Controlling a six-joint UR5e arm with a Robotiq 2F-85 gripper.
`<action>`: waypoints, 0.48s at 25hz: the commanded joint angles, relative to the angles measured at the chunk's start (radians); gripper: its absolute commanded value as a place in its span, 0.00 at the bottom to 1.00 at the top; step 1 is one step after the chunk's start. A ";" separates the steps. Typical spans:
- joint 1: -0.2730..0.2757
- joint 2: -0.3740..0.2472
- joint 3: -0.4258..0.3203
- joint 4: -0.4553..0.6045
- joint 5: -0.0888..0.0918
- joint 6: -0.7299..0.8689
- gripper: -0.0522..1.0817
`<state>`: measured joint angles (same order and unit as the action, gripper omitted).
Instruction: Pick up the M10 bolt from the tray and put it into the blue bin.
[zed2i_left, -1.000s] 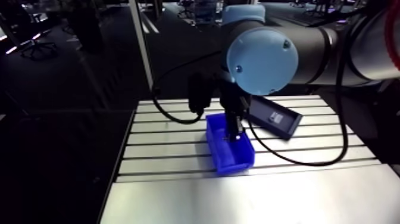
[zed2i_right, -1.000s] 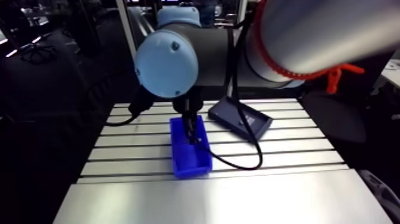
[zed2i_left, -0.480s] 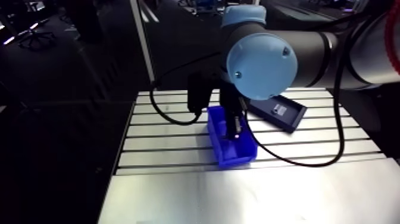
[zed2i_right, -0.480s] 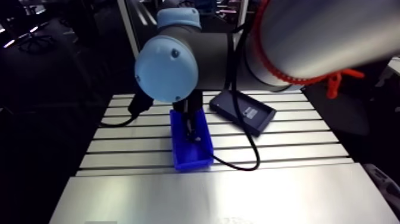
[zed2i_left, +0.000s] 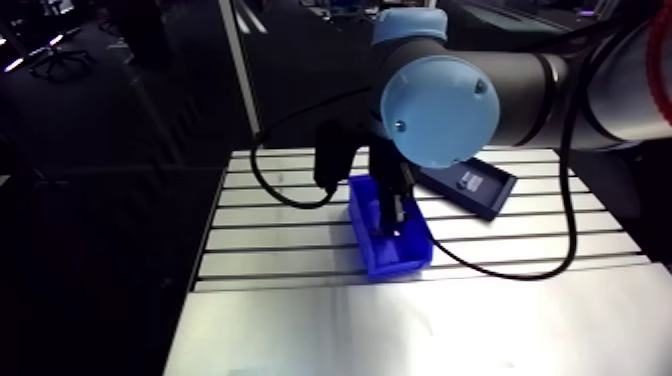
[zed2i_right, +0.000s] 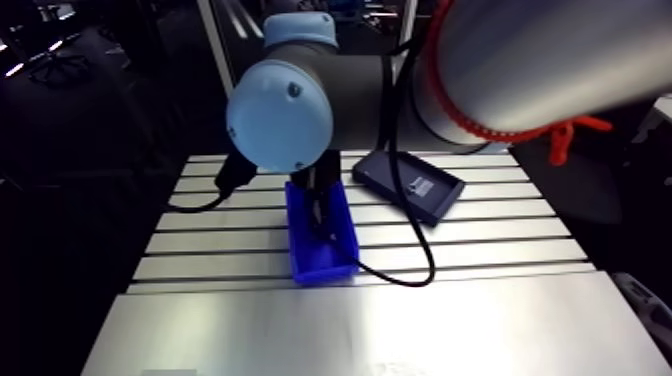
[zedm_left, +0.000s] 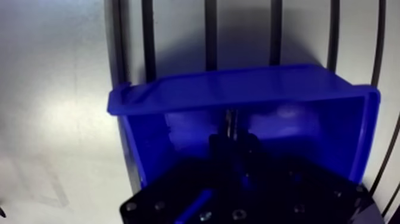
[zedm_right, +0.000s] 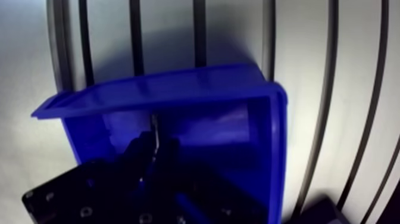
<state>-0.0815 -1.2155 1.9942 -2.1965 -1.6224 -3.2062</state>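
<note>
desk (zed2i_left: 270, 232): slotted aluminium with a smooth plate at the near edge. It carries the bin and the tray.
blue bin (zed2i_left: 400, 266): sits on the slotted part, left of the tray, long side running across the slots. Its far right corner is just beside the tray; I cannot tell if they touch.
gripper (zedm_left: 232, 140): mine, lowered inside the blue bin below its rim. Fingers are drawn close together and clamped on the bolt.
M10 bolt (zedm_left: 231, 122): pinched between my fingertips, thin metal shank sticking out ahead of them toward the bin's far wall. It is within the bin walls; contact with the bin floor is not readable.
tray (zed2i_left: 492, 197): dark, shallow, right of the bin, skewed to the slots.
pale item (zed2i_left: 468, 183): small, lying in the tray, too small to identify.
</note>
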 joint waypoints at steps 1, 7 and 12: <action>0.002 -0.002 -0.002 -0.001 -0.001 0.020 0.05; 0.022 -0.037 -0.013 0.005 0.003 0.020 0.05; 0.025 -0.089 -0.030 0.042 -0.001 0.022 0.05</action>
<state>-0.0615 -1.2602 1.9798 -2.1861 -1.6202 -3.1850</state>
